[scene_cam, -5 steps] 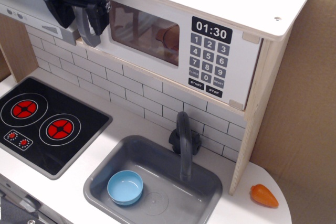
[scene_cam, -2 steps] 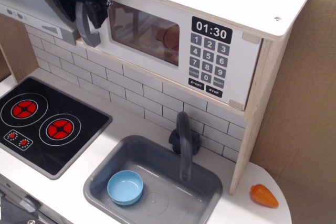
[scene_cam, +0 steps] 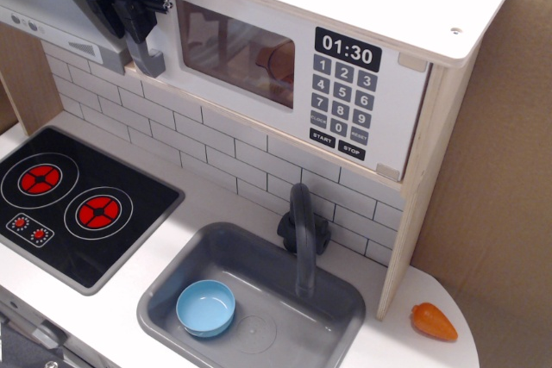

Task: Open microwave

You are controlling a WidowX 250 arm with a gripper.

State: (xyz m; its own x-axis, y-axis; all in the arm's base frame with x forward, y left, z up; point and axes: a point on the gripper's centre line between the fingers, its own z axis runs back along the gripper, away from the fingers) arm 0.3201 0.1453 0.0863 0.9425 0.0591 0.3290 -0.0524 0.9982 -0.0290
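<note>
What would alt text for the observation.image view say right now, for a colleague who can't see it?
A black end effector is at the grey bar handle on the left edge of a toy microwave, whose white door looks shut and whose clock reads 01:30. Below are a two-burner stovetop, a grey sink holding a blue bowl, and an orange toy carrot.

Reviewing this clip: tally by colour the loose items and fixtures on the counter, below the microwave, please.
Blue: 1, the round light blue bowl in the sink
Orange: 1, the orange toy carrot on the white counter
Grey: 2, the grey rectangular sink basin and the dark grey curved faucet
Black: 1, the black two-burner stovetop with red rings
Total: 5
</note>
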